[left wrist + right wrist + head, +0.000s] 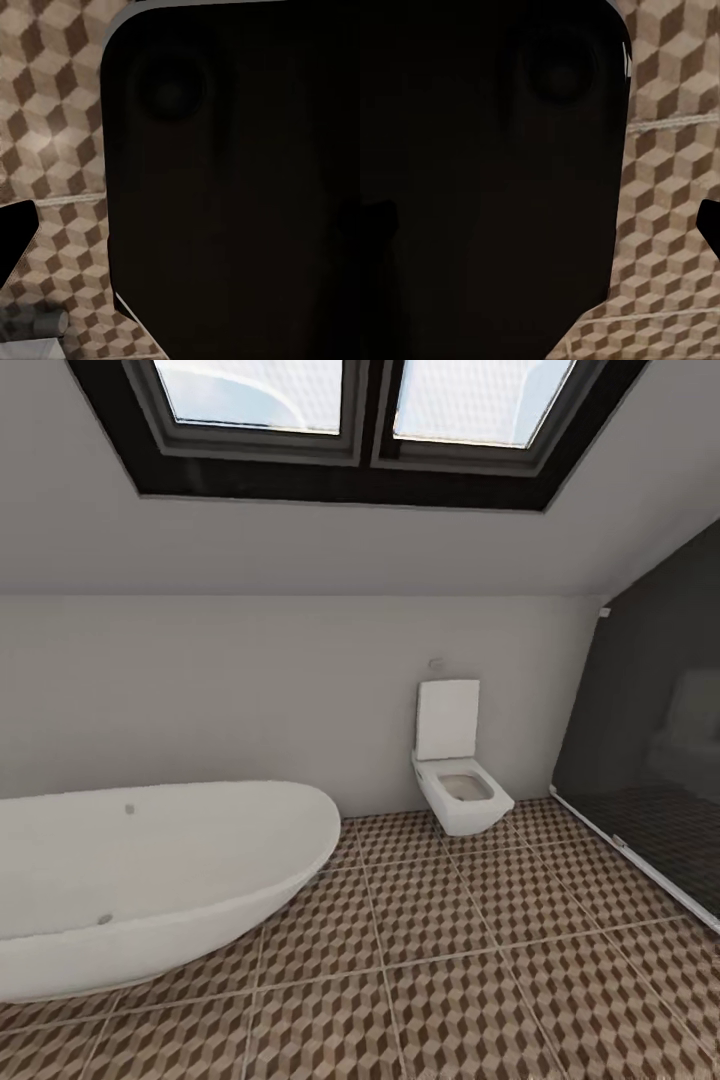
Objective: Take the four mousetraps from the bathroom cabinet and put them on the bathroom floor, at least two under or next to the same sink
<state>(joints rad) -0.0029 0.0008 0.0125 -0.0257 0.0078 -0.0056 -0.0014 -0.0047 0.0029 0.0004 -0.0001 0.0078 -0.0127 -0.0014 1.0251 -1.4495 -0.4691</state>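
Nearest us, the bathroom floor of large square tiles printed with brown, beige and white cubes (470, 960) spreads beneath our head camera; in both wrist views a dark, rounded robot body panel (240, 180) stands close before the lens, with the same tiles beside it; a black tip at the edge of each wrist view may be part of a tool, yet we cannot tell how far either tool is open or whether it holds anything; farther off, a white oval bathtub (150, 880) sits on the left; beyond, a white toilet with raised lid (455, 765) meets the pale wall; a dark glass partition (650, 760) closes the right; overhead is a black-framed skylight (365, 430).
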